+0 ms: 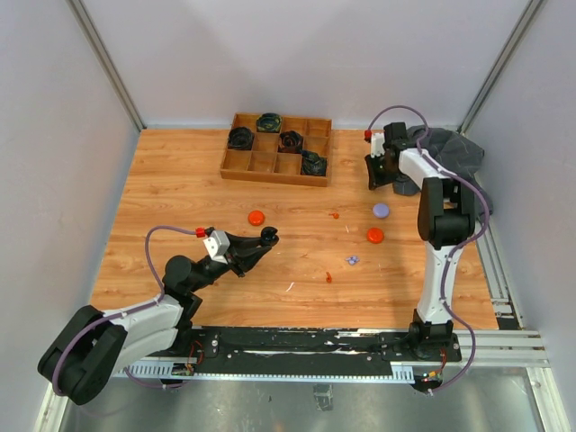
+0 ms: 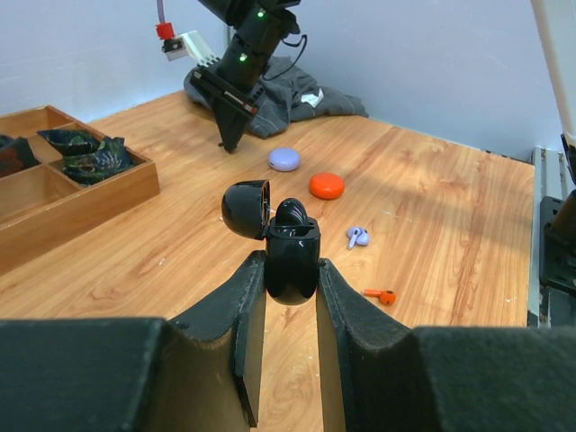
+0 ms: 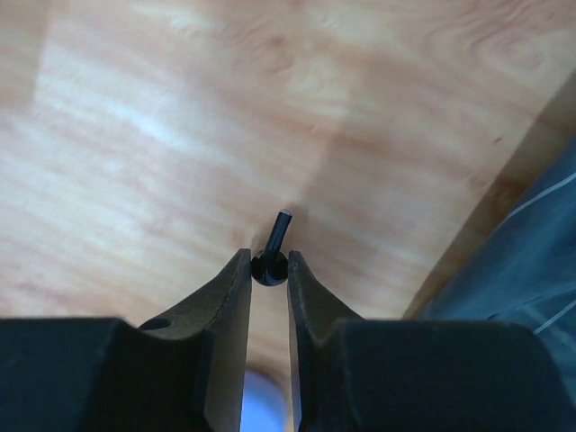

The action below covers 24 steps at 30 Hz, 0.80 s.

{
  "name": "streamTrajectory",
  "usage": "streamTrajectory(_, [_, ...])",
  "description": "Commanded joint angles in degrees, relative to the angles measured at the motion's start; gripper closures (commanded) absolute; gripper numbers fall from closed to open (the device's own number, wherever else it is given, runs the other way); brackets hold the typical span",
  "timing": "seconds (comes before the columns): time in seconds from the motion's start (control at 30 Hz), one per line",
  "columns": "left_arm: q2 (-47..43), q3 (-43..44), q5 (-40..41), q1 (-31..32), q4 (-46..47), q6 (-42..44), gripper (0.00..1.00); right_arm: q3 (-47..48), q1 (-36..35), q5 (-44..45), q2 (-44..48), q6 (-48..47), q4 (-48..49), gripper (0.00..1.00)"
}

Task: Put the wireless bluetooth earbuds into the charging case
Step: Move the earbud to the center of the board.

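My left gripper [image 2: 290,265] is shut on a black charging case [image 2: 292,270], held upright with its lid [image 2: 245,209] open to the left. From above it sits over the table's left middle [image 1: 267,236]. At the far right, near the cloth, my right gripper [image 3: 268,263] is shut on a black earbud [image 3: 271,266] whose stem points away from the jaws; the top view shows this gripper [image 1: 372,182] pointing down at the table. A lavender earbud [image 2: 357,237] and an orange earbud [image 2: 382,295] lie loose on the wood.
A lavender case [image 1: 381,211] and two orange cases [image 1: 375,236] [image 1: 256,217] lie shut on the table. A wooden compartment tray [image 1: 236,168] with dark items stands at the back. A grey cloth [image 1: 454,148] is bunched at the back right. Another orange earbud [image 1: 334,215] lies mid-table.
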State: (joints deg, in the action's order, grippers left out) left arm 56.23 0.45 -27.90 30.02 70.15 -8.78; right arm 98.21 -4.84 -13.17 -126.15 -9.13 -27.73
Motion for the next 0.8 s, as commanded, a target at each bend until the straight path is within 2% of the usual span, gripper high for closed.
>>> streamTrajectory(0.0, [-0.91,-0.49,0.31,-0.05,2.11,1.04,1.0,-4.86,-3.02,-2.84,7.27,0.33,-1.25,0.84])
streamTrajectory(0.3, [-2.14,-0.79,0.97,-0.05,2.1,0.95,1.0,-18.64,-13.23,-4.14,19.37,2.89,2.02,0.83])
streamTrajectory(0.6, [-2.91,-0.89,1.27,-0.03,1.67,1.13,1.0,-28.34,-27.37,-2.45,23.84,3.85,3.61,0.82])
streamTrajectory(0.77, [-3.52,-0.98,1.35,-0.05,1.4,1.13,1.0,-30.97,-32.69,0.22,24.54,3.44,3.12,0.8])
